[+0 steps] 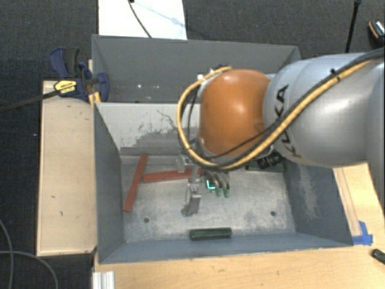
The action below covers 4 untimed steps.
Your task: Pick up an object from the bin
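Observation:
My gripper point(192, 205) hangs low over the middle of the bin floor, below the orange wrist cover, with nothing visibly held in it. A red L-shaped piece point(163, 176) lies to its left; one arm of it runs right and ends close beside the gripper, while the other slants down toward the left wall. A dark, flat bar point(210, 234) lies along the front wall, just below the gripper and apart from it. Something small and green point(222, 190) shows right of the gripper; whether it is loose I cannot tell.
A black object point(265, 163) sits at the back right of the floor, mostly hidden under the arm. The arm and its orange cover hide the bin's back middle. Bare floor lies at front left and front right.

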Each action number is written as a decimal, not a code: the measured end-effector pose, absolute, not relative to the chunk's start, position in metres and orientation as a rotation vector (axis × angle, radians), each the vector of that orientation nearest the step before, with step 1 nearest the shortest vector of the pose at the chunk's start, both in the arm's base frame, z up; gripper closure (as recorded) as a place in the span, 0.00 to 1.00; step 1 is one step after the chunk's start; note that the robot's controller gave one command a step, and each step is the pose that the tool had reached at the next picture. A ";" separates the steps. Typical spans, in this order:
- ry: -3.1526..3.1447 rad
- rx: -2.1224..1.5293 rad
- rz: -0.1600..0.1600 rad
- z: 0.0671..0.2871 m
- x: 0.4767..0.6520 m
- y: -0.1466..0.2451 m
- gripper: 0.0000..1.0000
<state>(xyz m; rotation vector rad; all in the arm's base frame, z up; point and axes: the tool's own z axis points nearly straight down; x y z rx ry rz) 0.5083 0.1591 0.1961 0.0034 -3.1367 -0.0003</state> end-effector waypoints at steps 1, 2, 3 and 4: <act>-3.142 -0.034 0.001 0.099 0.572 0.136 0.00; -3.125 0.312 0.000 0.070 0.586 0.122 0.00; -3.128 0.301 -0.002 0.071 0.586 0.123 1.00; -3.132 0.354 -0.004 0.200 0.559 0.154 1.00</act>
